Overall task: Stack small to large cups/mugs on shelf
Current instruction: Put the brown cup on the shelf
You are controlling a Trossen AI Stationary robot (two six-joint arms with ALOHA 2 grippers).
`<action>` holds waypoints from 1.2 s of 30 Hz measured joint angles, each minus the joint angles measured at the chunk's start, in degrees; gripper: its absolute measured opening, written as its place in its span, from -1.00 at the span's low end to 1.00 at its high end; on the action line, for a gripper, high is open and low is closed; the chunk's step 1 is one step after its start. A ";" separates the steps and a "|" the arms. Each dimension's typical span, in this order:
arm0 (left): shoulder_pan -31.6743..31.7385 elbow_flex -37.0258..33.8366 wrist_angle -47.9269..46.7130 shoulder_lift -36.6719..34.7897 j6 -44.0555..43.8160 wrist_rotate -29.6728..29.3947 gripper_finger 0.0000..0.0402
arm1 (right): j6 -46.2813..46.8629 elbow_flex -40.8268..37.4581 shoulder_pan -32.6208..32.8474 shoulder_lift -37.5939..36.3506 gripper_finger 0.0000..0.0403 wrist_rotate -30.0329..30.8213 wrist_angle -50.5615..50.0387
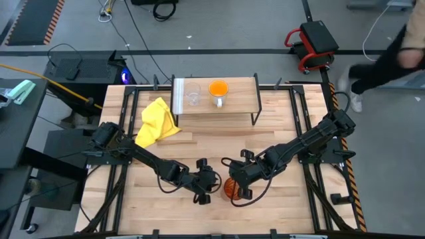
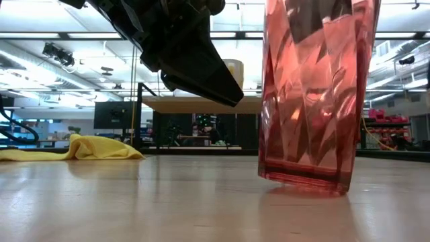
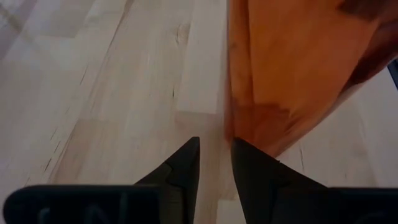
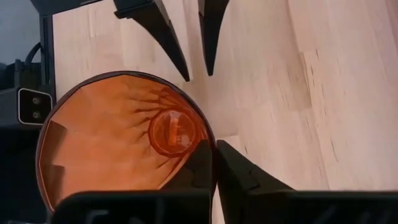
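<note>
The amber-orange tumbler [image 1: 229,190] stands open end up at the table's near middle; it looms large in the low view [image 2: 309,94]. My right gripper [image 4: 214,155] is shut on its rim. My left gripper [image 1: 204,192] hovers just left of the tumbler, fingers a little apart and empty [image 3: 214,146]; it also shows in the right wrist view [image 4: 198,71]. The small clear glass [image 1: 192,96] and the orange mug with white handle [image 1: 218,89] stand side by side on the shelf [image 1: 239,106] at the far middle. My right gripper pinches the tumbler's rim [image 4: 200,142] on the side toward the shelf, one finger inside the tumbler and one outside. The fingers come from above, pointing down. The tumbler is upright, slightly tilted, its base [image 2: 306,180] at the tabletop; whether it is clear of the wood I cannot tell.
A yellow cloth [image 1: 157,123] lies crumpled on the table left of the shelf. Bare wood lies between the tumbler and the shelf. A person [image 1: 392,56] moves on the floor beyond the table's far right corner.
</note>
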 joint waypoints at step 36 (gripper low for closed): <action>0.00 0.00 -11.32 -0.02 -1.22 -1.34 -0.57 | -1.42 25.21 -7.27 -0.28 -0.98 5.94 -32.74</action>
